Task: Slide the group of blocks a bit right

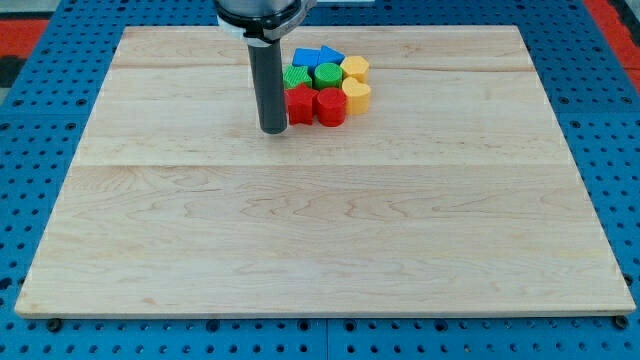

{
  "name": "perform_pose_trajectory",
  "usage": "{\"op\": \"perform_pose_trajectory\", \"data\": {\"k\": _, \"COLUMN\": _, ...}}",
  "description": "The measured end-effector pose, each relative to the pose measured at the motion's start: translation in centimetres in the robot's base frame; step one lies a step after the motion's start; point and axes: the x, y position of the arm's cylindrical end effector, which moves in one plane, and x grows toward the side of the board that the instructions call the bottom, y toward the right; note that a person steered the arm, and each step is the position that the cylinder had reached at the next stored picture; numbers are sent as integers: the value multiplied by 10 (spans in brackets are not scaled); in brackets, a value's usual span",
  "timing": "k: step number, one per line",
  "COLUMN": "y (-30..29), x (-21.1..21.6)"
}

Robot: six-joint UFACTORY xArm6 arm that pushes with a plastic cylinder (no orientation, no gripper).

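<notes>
A tight group of blocks sits near the view's top centre of the wooden board point(320, 220). It holds a red star block point(299, 103), a red round block point(331, 106), a green star block point(295, 77), a green round block point(327, 75), blue blocks point(318, 56), a yellow hexagon block point(356, 68) and a yellow heart block point(357, 94). My tip point(272, 129) is on the board just left of and slightly below the red star block, close to it. The rod hides part of the green star block.
The board lies on a blue pegboard surface point(40, 180) that surrounds it on all sides. Red patches point(20, 30) show at the view's top corners.
</notes>
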Motion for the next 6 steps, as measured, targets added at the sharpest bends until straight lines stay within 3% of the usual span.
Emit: {"op": "perform_pose_trajectory", "data": {"k": 6, "y": 19, "x": -10}}
